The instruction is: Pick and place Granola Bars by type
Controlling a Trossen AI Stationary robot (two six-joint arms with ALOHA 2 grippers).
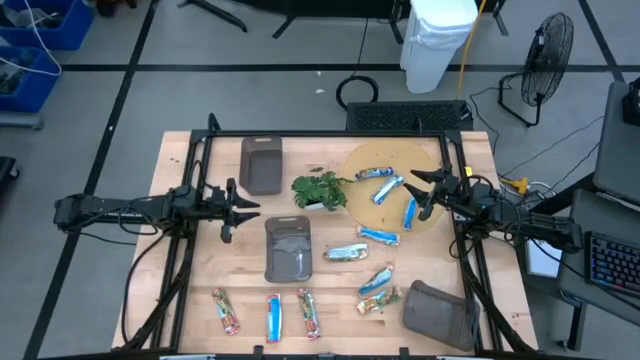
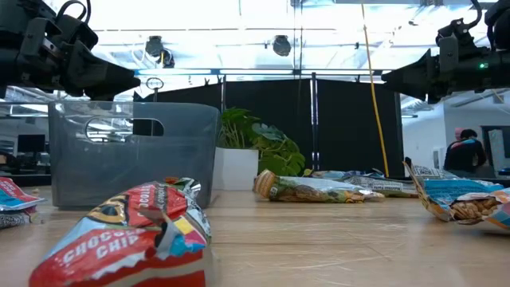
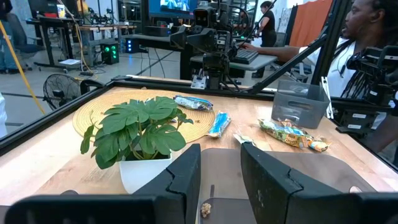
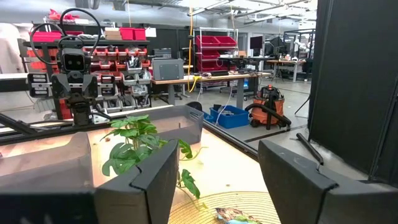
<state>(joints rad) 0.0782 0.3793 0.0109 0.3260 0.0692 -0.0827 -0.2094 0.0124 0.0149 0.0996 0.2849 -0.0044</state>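
Neither arm holds anything, so the sorting looks to be between picks: the left gripper point(image 1: 236, 207) hovers at the table's nine o'clock, fingers partly apart, and the right gripper point(image 1: 428, 190) hangs at three o'clock over the round woven mat point(image 1: 365, 162), fingers about half apart. The Granola Bars point(image 1: 379, 236) lie scattered from the mat toward five o'clock, three more in a row at six o'clock, all outside the grey trays point(image 1: 288, 249). The next move likely calls for the right gripper to descend onto a mat bar

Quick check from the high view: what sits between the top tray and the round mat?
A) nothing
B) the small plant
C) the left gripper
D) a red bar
B: the plant stands between the top tray and the mat.
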